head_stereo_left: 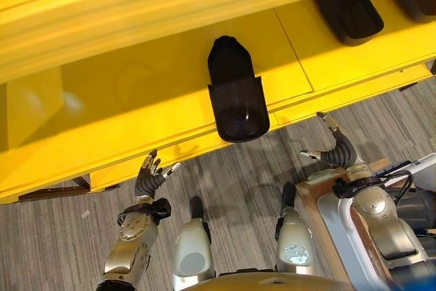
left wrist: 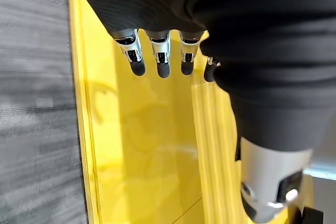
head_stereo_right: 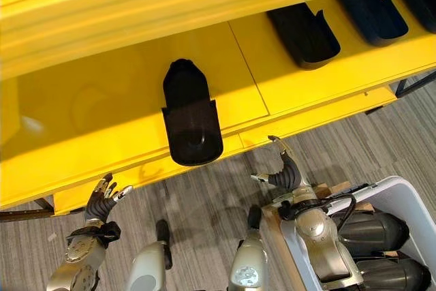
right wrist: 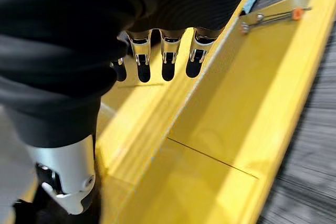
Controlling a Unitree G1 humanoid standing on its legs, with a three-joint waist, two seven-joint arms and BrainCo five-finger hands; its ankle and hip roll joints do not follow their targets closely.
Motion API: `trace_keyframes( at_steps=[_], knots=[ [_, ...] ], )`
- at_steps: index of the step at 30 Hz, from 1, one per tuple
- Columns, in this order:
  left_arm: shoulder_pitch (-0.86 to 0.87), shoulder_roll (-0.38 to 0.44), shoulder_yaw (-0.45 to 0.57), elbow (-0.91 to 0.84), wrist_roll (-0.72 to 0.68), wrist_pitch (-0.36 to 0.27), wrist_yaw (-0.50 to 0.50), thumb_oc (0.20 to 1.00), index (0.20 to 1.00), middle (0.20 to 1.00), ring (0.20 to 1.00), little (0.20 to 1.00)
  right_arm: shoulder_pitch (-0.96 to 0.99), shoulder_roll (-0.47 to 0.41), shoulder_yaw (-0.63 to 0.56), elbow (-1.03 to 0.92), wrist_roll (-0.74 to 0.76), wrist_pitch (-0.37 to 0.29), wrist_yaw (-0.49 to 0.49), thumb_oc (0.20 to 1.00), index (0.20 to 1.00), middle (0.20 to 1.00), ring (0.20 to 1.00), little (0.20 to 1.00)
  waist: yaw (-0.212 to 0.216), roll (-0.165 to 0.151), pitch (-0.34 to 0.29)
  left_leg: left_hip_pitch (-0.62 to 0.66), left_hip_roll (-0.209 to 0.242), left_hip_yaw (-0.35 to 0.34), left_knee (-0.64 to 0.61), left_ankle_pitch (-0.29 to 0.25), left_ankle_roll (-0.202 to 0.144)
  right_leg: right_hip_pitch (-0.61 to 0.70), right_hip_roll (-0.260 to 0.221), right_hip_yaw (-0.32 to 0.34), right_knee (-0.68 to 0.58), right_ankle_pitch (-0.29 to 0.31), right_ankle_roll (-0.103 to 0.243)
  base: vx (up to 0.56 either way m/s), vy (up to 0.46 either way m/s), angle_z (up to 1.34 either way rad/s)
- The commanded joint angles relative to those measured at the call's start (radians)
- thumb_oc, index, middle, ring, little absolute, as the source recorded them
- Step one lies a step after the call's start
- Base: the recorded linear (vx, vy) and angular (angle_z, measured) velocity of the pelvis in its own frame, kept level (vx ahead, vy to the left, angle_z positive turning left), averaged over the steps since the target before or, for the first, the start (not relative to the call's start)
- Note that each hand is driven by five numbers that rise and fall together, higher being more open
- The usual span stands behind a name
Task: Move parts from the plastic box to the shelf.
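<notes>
A big yellow shelf [head_stereo_right: 102, 107] runs across the far side of the scene, and the grey striped floor [head_stereo_right: 204, 202] lies in front of it. One black part [head_stereo_right: 191, 117] sits on the shelf, close to its near edge, with its wide open end pointing toward the robot. Further right on the same shelf sit three more dark parts [head_stereo_right: 304, 34], side by side but not touching. At the near right there is a white plastic box [head_stereo_right: 402, 199] on the floor, and more dark parts [head_stereo_right: 373, 232] lie inside it. The left hand [head_stereo_left: 151, 176] is held up just in front of the shelf's near edge, to the left of the first black part. Its fingers [left wrist: 137, 56] are spread out and loose, and it holds nothing. The right hand [head_stereo_right: 285, 168] is raised between the box and the shelf, near the shelf's edge and to the right of the first part. Its fingers [right wrist: 169, 59] are a bit bent but apart, and it holds nothing too. Neither hand touches any part.
</notes>
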Motion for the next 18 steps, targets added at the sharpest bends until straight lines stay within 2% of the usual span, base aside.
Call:
trace_keyframes(
  at_steps=[1, 3, 7, 9, 13, 14, 18],
  knots=[
    [0.031, 0.076, 0.038, -0.1, 0.087, -0.061, -0.015, 1.0, 1.0, 1.0, 1.0, 1.0, -0.016, -0.027, -0.029, -0.04, 0.084, -0.081, -0.045, 1.0, 1.0, 1.0, 1.0, 1.0, 0.004, -0.018, -0.072, 0.02, 0.012, 0.017, 0.021, -0.026, 0.035, -0.075, -0.063, 0.048, 0.246, -0.145, 0.037, -0.02, -0.032, -0.07],
    [0.03, 0.103, 0.042, -0.133, 0.142, -0.073, -0.018, 1.0, 1.0, 1.0, 1.0, 1.0, -0.042, -0.036, -0.047, -0.043, 0.135, -0.104, -0.059, 1.0, 1.0, 1.0, 1.0, 1.0, 0.008, -0.017, -0.061, 0.009, 0.02, 0.004, 0.068, -0.045, 0.029, -0.082, -0.061, 0.055, 0.305, -0.178, 0.032, -0.03, -0.039, -0.06],
    [0.03, 0.104, 0.043, -0.133, 0.142, -0.072, -0.017, 1.0, 1.0, 1.0, 1.0, 1.0, -0.043, -0.035, -0.047, -0.042, 0.136, -0.105, -0.059, 1.0, 1.0, 1.0, 1.0, 1.0, 0.007, -0.018, -0.065, 0.002, 0.019, 0.004, 0.067, -0.04, 0.029, -0.088, -0.062, 0.055, 0.303, -0.173, 0.031, -0.01, -0.01, 0.02],
    [0.041, 0.167, 0.069, -0.195, 0.222, -0.077, -0.027, 1.0, 1.0, 1.0, 1.0, 1.0, -0.109, -0.045, -0.098, -0.047, 0.241, -0.139, -0.093, 1.0, 1.0, 1.0, 1.0, 1.0, 0.022, -0.009, -0.052, -0.034, 0.039, -0.028, 0.149, -0.062, 0.016, -0.115, -0.053, 0.059, 0.423, -0.237, 0.007, -0.13, -0.095, 0.06],
    [0.056, 0.191, 0.09, -0.211, 0.239, -0.073, -0.039, 1.0, 1.0, 1.0, 1.0, 1.0, -0.129, -0.051, -0.108, -0.044, 0.253, -0.14, -0.095, 1.0, 1.0, 1.0, 1.0, 1.0, 0.027, -0.005, -0.051, -0.048, 0.047, -0.041, 0.175, -0.07, 0.013, -0.13, -0.048, 0.061, 0.459, -0.255, 0.001, -0.07, -0.046, 0.09],
    [0.075, 0.228, 0.114, -0.234, 0.278, -0.076, -0.049, 1.0, 1.0, 1.0, 1.0, 1.0, -0.154, -0.059, -0.121, -0.048, 0.263, -0.143, -0.1, 1.0, 1.0, 1.0, 1.0, 1.0, 0.036, 0.006, -0.05, -0.062, 0.054, -0.055, 0.205, -0.079, 0.011, -0.142, -0.046, 0.06, 0.504, -0.276, -0.006, -0.05, -0.031, 0.01],
    [0.09, 0.267, 0.137, -0.261, 0.336, -0.08, -0.056, 1.0, 1.0, 1.0, 1.0, 1.0, -0.174, -0.058, -0.126, -0.044, 0.267, -0.152, -0.109, 1.0, 1.0, 1.0, 1.0, 1.0, 0.041, 0.012, -0.052, -0.076, 0.058, -0.066, 0.234, -0.09, 0.007, -0.153, -0.044, 0.06, 0.541, -0.299, -0.014, -0.04, -0.028, 0.07]
  ],
)
